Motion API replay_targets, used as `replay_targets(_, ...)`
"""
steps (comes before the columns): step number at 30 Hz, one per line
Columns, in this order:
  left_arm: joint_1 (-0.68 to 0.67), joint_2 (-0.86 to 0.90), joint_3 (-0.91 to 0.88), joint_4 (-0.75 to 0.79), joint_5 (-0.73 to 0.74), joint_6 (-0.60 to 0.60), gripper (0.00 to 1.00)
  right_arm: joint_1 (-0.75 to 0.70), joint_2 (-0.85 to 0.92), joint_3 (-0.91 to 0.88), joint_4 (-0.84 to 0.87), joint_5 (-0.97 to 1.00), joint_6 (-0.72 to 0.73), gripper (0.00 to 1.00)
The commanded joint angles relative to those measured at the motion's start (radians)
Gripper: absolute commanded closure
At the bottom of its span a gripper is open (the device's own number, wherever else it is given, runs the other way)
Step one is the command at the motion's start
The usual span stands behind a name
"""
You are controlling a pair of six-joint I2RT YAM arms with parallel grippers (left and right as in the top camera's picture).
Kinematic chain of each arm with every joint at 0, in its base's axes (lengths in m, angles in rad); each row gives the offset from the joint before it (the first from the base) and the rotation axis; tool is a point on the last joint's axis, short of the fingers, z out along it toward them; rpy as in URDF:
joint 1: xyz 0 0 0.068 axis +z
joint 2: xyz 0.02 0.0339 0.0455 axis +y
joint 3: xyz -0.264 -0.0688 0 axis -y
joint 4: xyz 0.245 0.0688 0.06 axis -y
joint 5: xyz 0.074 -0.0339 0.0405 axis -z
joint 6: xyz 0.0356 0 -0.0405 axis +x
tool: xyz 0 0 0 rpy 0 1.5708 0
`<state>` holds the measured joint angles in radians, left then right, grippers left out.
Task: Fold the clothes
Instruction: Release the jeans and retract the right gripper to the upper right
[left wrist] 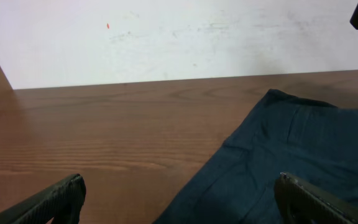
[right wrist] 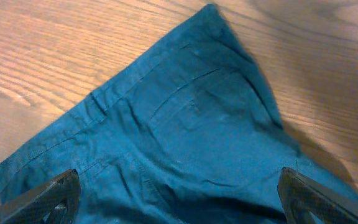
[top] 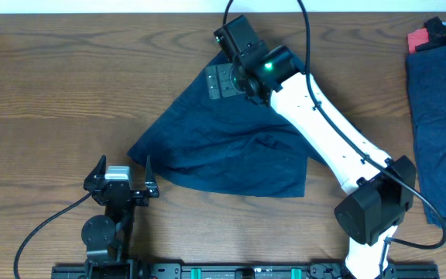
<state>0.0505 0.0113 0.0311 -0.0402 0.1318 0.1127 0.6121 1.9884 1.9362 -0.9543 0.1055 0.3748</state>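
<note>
Navy shorts (top: 231, 147) lie folded mid-table; right gripper (top: 224, 80) hovers over their far corner, fingers wide apart, empty; left gripper (top: 125, 166) also spread, near-left beside shorts' edge; dark clothes pile (top: 440, 116) far right

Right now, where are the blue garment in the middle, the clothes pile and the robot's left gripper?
blue garment (top: 223, 151), overhead view, middle of its fabric.
clothes pile (top: 440, 116), overhead view, top dark blue layer.
left gripper (top: 124, 167), overhead view, midway between its open fingertips.
</note>
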Motion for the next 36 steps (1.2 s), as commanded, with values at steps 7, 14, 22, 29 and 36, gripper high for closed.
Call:
replay_targets(7, 0.003, -0.001, -0.027, -0.015, 0.017, 0.014, 0.02, -0.036, -0.014, 0.012, -0.008, 0.011, -0.010, 0.01)
replay_targets(14, 0.003, -0.001, -0.027, -0.015, 0.017, 0.014, 0.02, -0.045, -0.014, 0.012, -0.016, 0.011, -0.010, 0.01)
replay_targets(22, 0.003, -0.001, -0.027, -0.015, 0.017, 0.014, 0.02, -0.047, -0.014, 0.012, -0.027, 0.055, -0.017, 0.01)
replay_targets(29, 0.003, -0.001, -0.027, -0.015, 0.017, 0.014, 0.02, -0.063, -0.014, 0.012, -0.038, 0.127, -0.017, 0.01)
replay_targets(36, 0.003, -0.001, -0.027, -0.015, 0.017, 0.014, 0.02, -0.128, -0.015, 0.012, -0.048, 0.123, -0.016, 0.01)
